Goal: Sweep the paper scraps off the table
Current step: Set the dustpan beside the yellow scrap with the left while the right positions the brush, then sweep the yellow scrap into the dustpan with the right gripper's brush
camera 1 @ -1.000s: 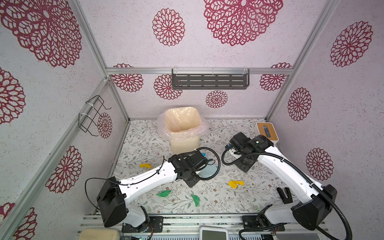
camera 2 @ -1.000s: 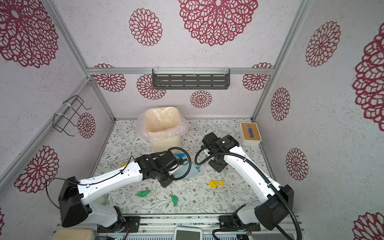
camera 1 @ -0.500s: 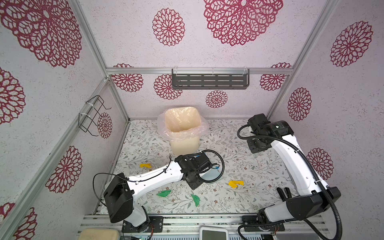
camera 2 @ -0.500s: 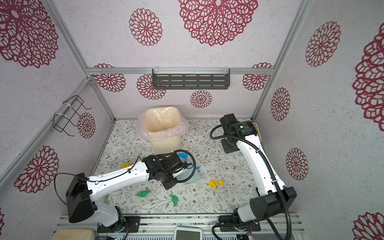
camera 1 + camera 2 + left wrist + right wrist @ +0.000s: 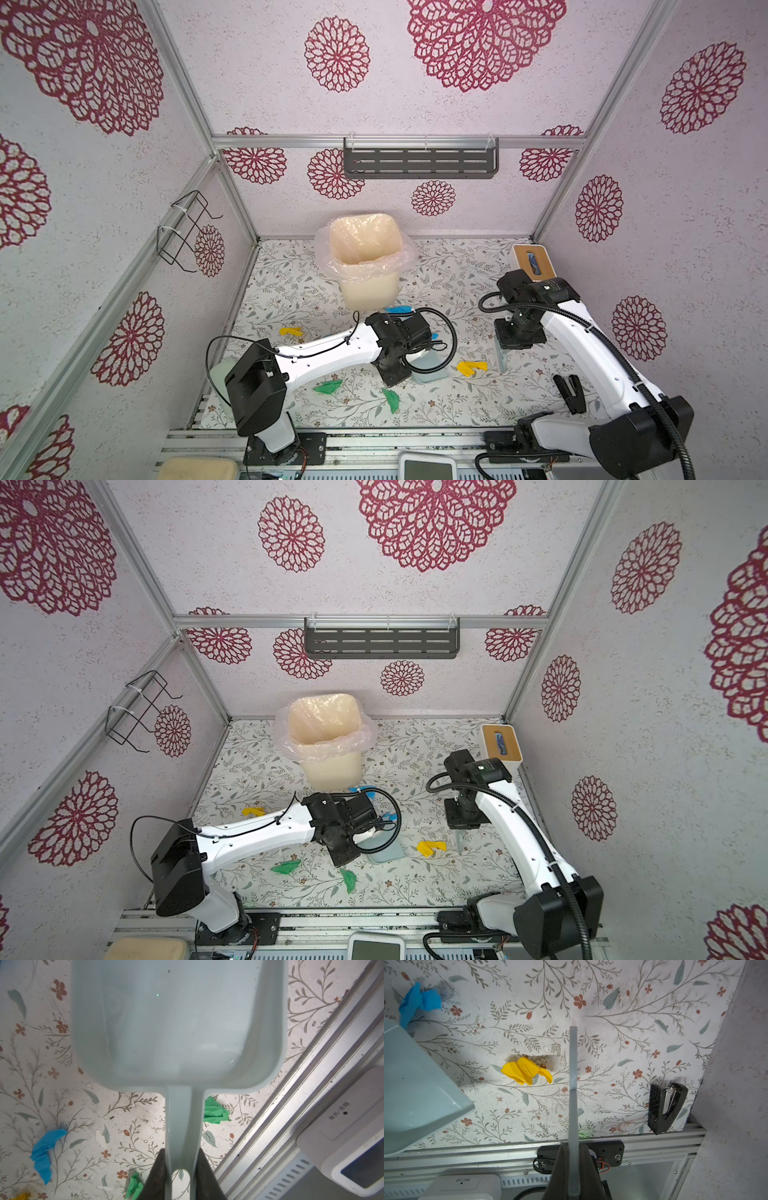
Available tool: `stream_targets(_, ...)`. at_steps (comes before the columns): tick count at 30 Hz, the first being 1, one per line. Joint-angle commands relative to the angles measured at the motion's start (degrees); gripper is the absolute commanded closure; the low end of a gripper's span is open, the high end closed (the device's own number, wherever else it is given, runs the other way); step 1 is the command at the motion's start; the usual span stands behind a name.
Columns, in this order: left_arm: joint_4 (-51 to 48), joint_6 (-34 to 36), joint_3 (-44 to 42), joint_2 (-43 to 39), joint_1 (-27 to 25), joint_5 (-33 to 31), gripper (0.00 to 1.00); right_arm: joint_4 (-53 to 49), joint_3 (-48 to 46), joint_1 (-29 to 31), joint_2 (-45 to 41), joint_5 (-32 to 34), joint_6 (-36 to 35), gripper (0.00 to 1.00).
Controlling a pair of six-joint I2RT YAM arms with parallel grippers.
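My left gripper [image 5: 180, 1172] is shut on the handle of a pale blue dustpan [image 5: 176, 1028], which lies mid-table in both top views [image 5: 430, 370] [image 5: 386, 850]. My right gripper [image 5: 573, 1167] is shut on a thin grey scraper blade [image 5: 573, 1084] that stands on the table [image 5: 291, 282] just right of a yellow paper scrap [image 5: 471, 368] [image 5: 526, 1071]. That scrap lies between blade and dustpan. Other paper scraps lie loose: yellow [image 5: 291, 331], two green [image 5: 328, 387] [image 5: 391, 400] and blue [image 5: 399, 309] [image 5: 419, 1002].
A cream bin with a clear liner [image 5: 368, 270] stands at the back centre. A tissue box [image 5: 532, 259] sits in the back right corner. A black stapler-like object [image 5: 569, 392] lies near the front right edge. A metal rail [image 5: 529, 1147] runs along the front.
My right arm swung from the centre to the back right, then came forward and down, setting the blade right of the yellow scrap. My left arm shifted the dustpan slightly right.
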Motion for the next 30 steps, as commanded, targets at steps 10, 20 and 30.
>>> stream_targets(10,-1.9,3.9,4.7,5.7,-0.8,4.4,1.0,1.7,-4.4,0.0,-3.3,-4.6,2.0,1.0)
stream_targets(20,-1.8,4.6,6.6,9.3,-0.7,6.4,1.0,3.1,-3.9,0.5,-1.6,-6.3,1.2,1.0)
stream_targets(30,-1.7,5.4,7.3,12.0,-0.2,6.3,1.0,4.0,-3.5,3.5,-1.5,-8.0,2.6,1.0)
